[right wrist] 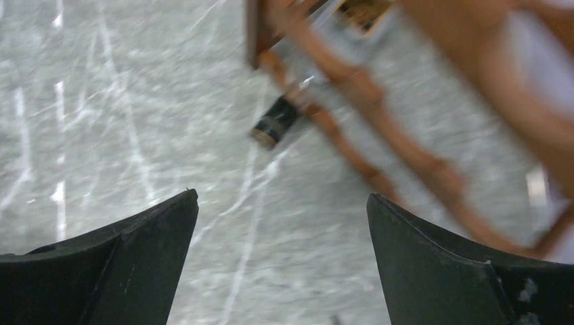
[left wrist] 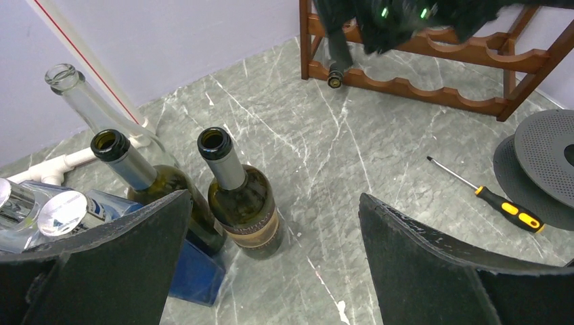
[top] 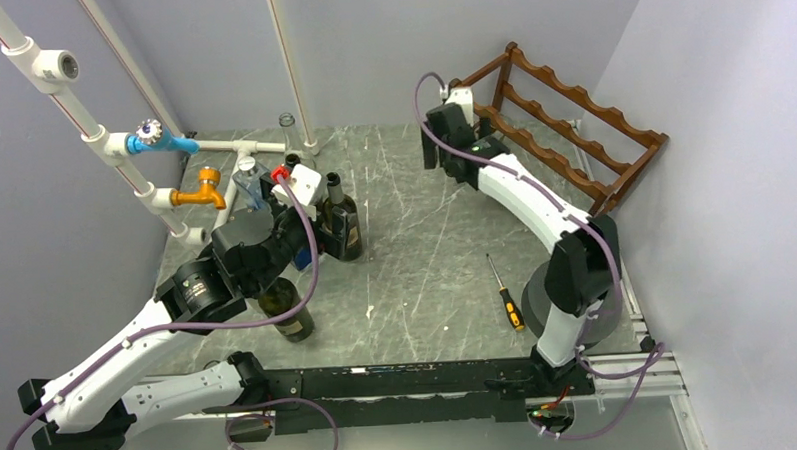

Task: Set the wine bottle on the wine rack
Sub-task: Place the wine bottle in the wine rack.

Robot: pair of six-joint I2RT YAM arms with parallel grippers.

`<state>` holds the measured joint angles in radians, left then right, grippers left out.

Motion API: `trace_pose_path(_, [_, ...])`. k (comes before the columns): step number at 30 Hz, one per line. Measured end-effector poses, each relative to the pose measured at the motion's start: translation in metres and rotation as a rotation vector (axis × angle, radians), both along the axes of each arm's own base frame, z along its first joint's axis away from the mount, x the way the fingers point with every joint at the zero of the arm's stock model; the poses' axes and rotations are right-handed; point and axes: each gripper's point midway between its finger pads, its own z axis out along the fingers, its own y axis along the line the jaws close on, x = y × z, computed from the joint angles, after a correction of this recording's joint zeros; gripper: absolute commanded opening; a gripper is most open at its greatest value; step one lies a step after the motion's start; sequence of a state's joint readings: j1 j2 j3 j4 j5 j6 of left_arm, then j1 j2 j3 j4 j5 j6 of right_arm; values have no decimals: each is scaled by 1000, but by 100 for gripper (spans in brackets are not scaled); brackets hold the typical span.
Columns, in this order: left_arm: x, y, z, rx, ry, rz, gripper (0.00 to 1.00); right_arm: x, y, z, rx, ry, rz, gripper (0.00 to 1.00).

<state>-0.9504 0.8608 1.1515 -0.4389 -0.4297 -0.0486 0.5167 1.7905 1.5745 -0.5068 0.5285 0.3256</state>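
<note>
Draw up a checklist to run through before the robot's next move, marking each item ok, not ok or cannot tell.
1. The wine bottle lies on the wine rack, neck poking past a low rail: ok.
2. Its body is seated in both rails: cannot tell, hidden.
3. The right pincer is open and empty: ok.
4. The left pincer is open and empty: ok.
5. The screwdriver lies apart from the rack: ok.

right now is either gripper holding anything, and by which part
Nothing is held. The left gripper and the right gripper are both open and empty; a bottle lies on the rack.
</note>
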Motion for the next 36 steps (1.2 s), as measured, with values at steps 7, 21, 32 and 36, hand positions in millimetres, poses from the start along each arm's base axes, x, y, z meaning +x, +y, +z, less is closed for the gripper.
trace_pose_path(7, [-2,-3,0,-10,7,-13,99,1,-69,100,-289,-87,-68,99])
trace_pose_path(21, [-2,-5,-1,-19,17,-19,99,-16,-159,72,-749,157,-116,82])
trace_pose_path(32, [-2,-5,-6,-2,29,-20,99,3,-179,40,-854,258,-67,37])
trace_pose_path(36, [-2,-6,-6,-3,29,-21,99,3,-171,41,-887,259,-38,15])
